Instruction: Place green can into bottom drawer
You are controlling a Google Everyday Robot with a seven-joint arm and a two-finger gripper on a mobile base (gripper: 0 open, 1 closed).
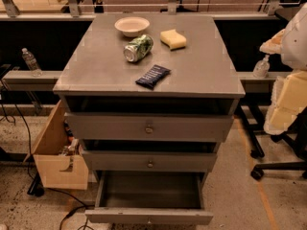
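Observation:
The green can (pixel 138 48) lies on its side on top of the grey cabinet (pixel 201 75), toward the back, with its silver end facing front left. The bottom drawer (pixel 148 217) is pulled open at the foot of the cabinet, and its tray looks empty. The two upper drawers are pushed in further. My arm shows as pale, cream-coloured parts at the right edge, and my gripper (pixel 284 111) hangs there beside the cabinet's right side, well away from the can and well above the height of the top drawer.
On the cabinet top are a white bowl (pixel 132 26), a yellow sponge (pixel 173 39) and a dark blue snack packet (pixel 153 76). A cardboard box (pixel 55 157) stands at the left on the floor. A chair base (pixel 278 164) is at the right. A water bottle (pixel 30 62) stands on the left ledge.

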